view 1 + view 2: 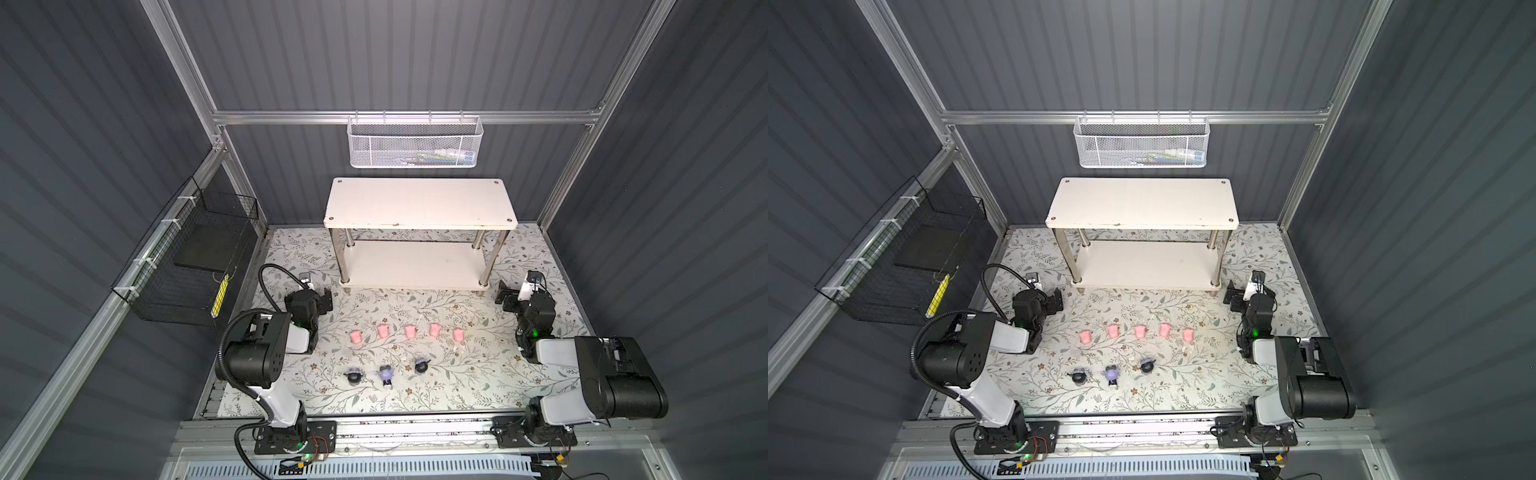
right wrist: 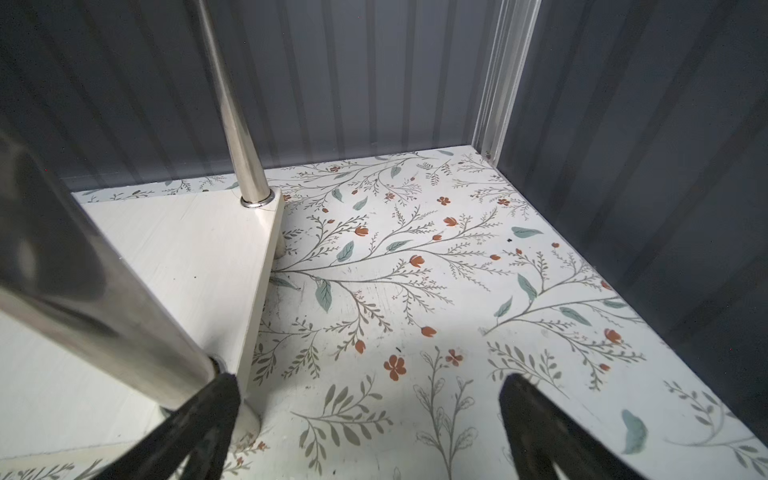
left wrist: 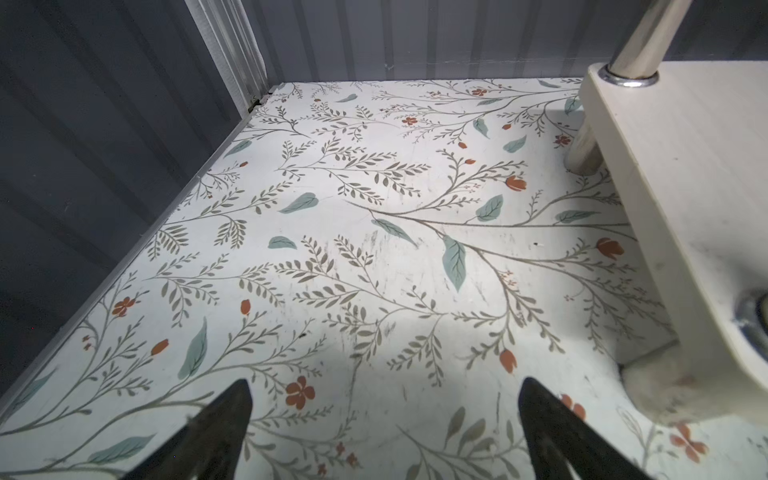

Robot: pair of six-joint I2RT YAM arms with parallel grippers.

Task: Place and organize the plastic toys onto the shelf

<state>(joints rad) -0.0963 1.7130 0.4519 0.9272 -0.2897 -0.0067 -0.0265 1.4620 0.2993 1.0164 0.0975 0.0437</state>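
Both my hands stand wide open and empty: my left hand [image 3: 384, 399] by the left front leg of the white two-tier metal-legged shelf [image 1: 419, 203], my right hand [image 2: 370, 390] by its right front leg. All the toys lie on the floral table [image 1: 457, 386], back toward my base. The five pink pig-like figurines [image 1: 410, 331] form a row parallel to the shelf's front, and the three lavender-and-black figurines [image 1: 386, 374] lie nearer my base still. I judge the leftmost pink pig [image 1: 356, 336] closest to my left hand.

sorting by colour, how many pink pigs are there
5, in a row before the shelf: leftmost pig, second pig, middle pig, fourth pig, rightmost pig. None looks hidden.
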